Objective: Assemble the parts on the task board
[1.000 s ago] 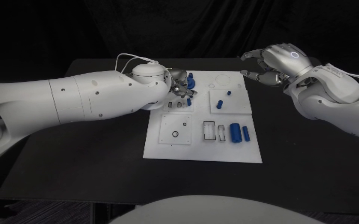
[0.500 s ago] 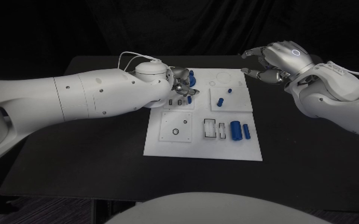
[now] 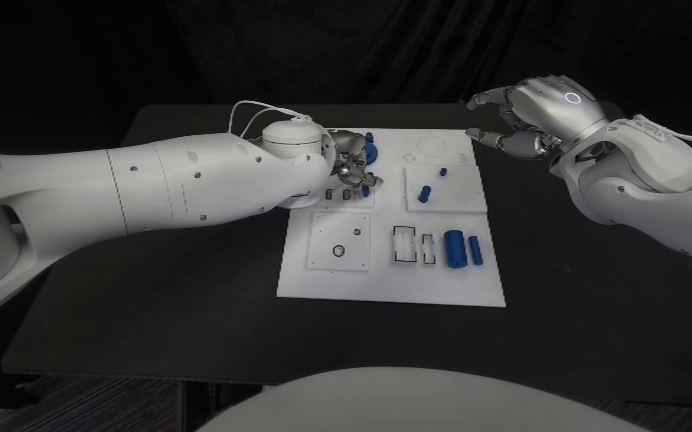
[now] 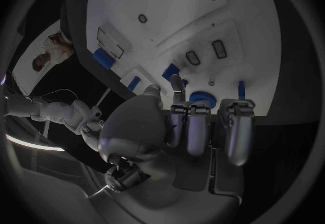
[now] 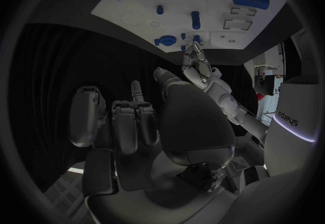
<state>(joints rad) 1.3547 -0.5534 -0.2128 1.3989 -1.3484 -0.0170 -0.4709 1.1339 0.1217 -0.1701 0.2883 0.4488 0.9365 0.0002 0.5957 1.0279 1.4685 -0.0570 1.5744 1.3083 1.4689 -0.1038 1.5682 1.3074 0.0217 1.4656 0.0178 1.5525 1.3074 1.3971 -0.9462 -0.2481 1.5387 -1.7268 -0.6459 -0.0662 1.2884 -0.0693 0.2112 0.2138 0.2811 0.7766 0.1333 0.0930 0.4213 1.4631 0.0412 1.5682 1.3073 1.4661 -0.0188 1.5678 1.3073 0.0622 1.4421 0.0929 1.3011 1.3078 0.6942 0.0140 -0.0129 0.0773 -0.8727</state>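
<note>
Right wrist view: "adeyus"-like lettering (image 5: 289, 117), blurred.

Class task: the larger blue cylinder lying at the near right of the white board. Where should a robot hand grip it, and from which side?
Probably from above, gripping the large blue cylinder across its middle. It lies flat, so its round sides are free; the thin blue cylinder beside it leaves little room on that side.

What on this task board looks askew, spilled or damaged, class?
Nothing stands out. The task board lies flat and intact on the table. Two blue cylinders lie side by side near its right edge. The left hand is over the far-left corner; the right hand hovers beside the board.
</note>
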